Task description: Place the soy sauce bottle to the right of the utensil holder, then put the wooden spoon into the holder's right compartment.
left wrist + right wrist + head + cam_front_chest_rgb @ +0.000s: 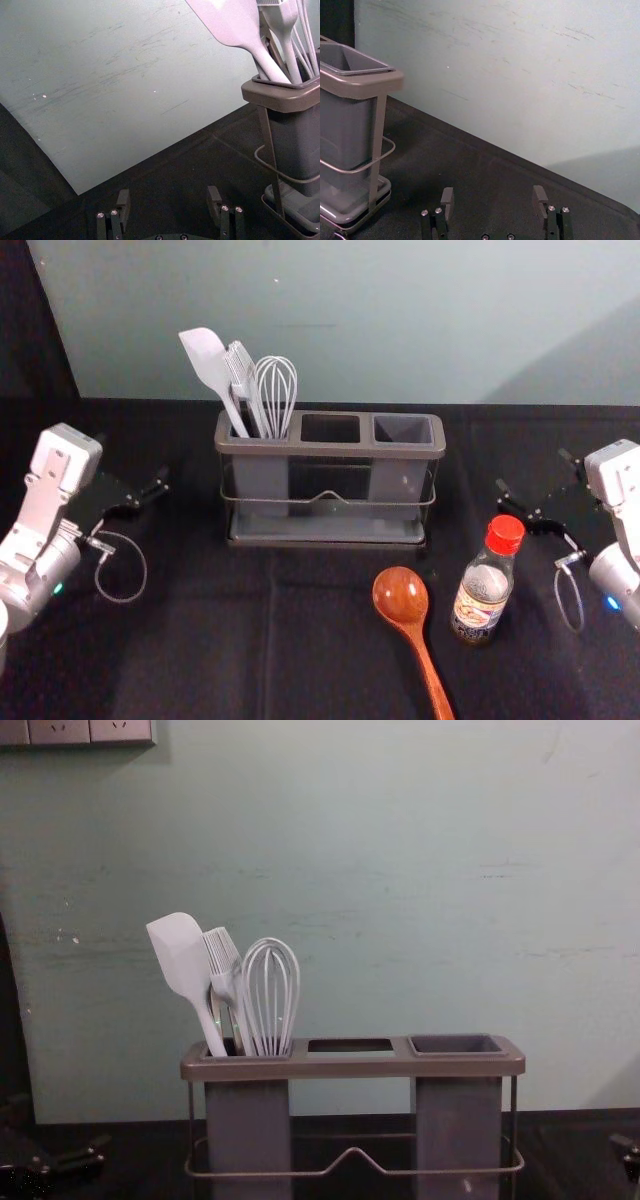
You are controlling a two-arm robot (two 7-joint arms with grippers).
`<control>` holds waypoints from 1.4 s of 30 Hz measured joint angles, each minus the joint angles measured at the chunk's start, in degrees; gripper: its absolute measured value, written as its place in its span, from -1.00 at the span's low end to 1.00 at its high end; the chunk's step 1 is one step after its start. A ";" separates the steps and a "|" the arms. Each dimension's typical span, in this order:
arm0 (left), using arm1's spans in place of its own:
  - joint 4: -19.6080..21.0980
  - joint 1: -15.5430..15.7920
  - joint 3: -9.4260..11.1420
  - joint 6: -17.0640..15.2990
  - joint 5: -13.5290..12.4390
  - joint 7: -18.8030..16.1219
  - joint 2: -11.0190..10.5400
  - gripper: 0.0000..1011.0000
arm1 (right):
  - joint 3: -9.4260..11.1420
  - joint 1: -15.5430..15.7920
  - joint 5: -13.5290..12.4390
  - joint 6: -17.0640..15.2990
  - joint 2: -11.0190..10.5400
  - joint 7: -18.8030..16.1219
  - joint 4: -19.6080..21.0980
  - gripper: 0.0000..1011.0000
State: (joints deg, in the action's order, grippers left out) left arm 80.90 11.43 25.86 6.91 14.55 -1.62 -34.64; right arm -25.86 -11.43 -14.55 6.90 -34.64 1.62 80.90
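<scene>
Find the soy sauce bottle (480,607) at the lower right of the head view, upright on the table (200,660), with the wooden spoon (402,596) lying just beside, bowl toward the utensil holder (330,450). Start with the bottle, most likely, using the right gripper (493,191), spread and empty at the head view's right edge. Leave the left gripper (169,192), also spread and empty, parked at the left edge. Straddle the bottle's body below the red cap (505,534), without brushing the spoon. Close evenly and firmly; expect smooth, possibly slippery sides. Lift straight, carry up the frame toward the holder's right end, and set down upright beside it, base flat before letting go. Afterwards grip the spoon's handle (430,675), cut off at the bottom of the frame and so perhaps longer than it looks. Turn bowl-up over the right compartment (402,428) and lower handle first, clear of the rim.
</scene>
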 joint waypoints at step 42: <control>0.00 0.00 0.00 0.00 0.00 0.00 0.00 0.99 | 7.30 11.85 -1.02 1.65 -5.35 1.14 9.86 0.98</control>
State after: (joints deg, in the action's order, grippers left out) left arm 80.90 11.43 25.86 6.91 14.55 -1.62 -34.64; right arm -18.56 0.43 -15.57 8.55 -39.99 2.76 90.76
